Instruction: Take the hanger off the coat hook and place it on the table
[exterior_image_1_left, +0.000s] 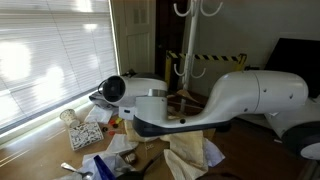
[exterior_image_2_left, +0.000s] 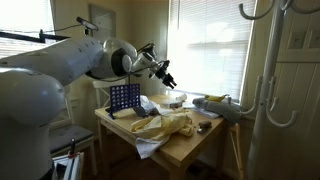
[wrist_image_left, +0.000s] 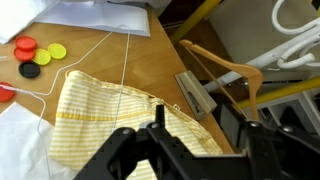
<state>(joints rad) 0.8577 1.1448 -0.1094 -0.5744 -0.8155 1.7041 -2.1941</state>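
My gripper (wrist_image_left: 205, 138) is open and empty. It hovers over a yellow striped cloth (wrist_image_left: 110, 120) near the edge of the brown wooden table (wrist_image_left: 150, 60). A thin white wire shaped like a hanger (wrist_image_left: 95, 58) lies on the table and the cloth. Beyond the table edge is a curved wooden hanger. The white coat stand with its upward prongs (exterior_image_1_left: 182, 10) stands behind the table, and it also shows in an exterior view (exterior_image_2_left: 250, 12). The wooden hanger is on one of its hooks. The gripper shows in one exterior view (exterior_image_1_left: 96, 98) (exterior_image_2_left: 165, 75).
Red and yellow discs (wrist_image_left: 30, 48) lie on the table. A blue grid game (exterior_image_2_left: 124, 97) stands at its back. A grey stapler (wrist_image_left: 195, 93) sits at the table edge. A yellow-and-black striped post (exterior_image_1_left: 215, 57) stands behind. Papers and cloths (exterior_image_1_left: 110, 150) clutter the tabletop.
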